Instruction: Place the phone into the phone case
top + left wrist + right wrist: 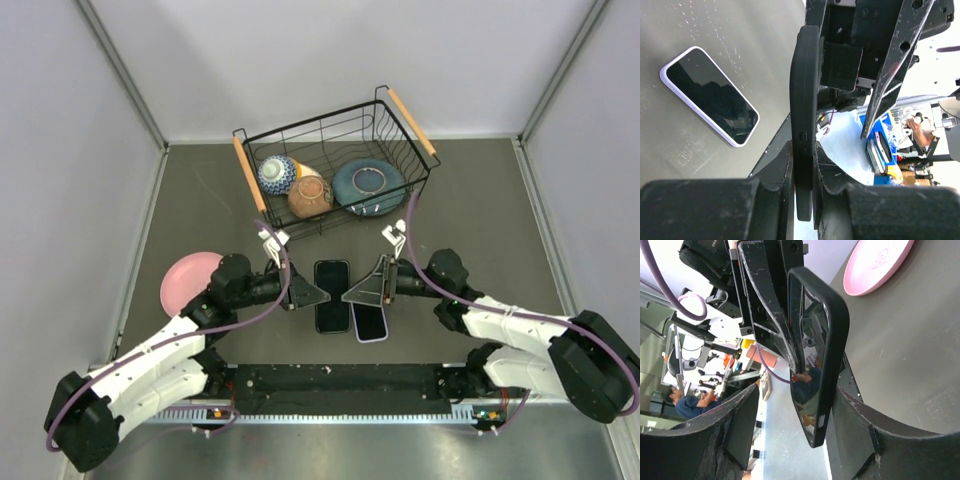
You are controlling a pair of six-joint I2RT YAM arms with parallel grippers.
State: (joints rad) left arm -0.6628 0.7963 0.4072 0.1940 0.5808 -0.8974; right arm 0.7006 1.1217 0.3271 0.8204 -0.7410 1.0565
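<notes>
Both arms reach forward and inward, elbows low, so that the wrists face each other across the middle of the dark grey tabletop.

1. The left end effector is clamped on the left edge of the slim black rectangular phone with a glossy screen. In my left wrist view its pads press both faces.
2. The right end effector is spread. Its jaws straddle the phone's right edge, with a clear gap on the screen side.
3. The pale lavender soft rectangular phone case lies flat just right of the phone, its inner face dark.

A black wire basket holding crockery stands beyond the end effectors. A round pink plate lies at the left. Plain white walls enclose the tabletop.
</notes>
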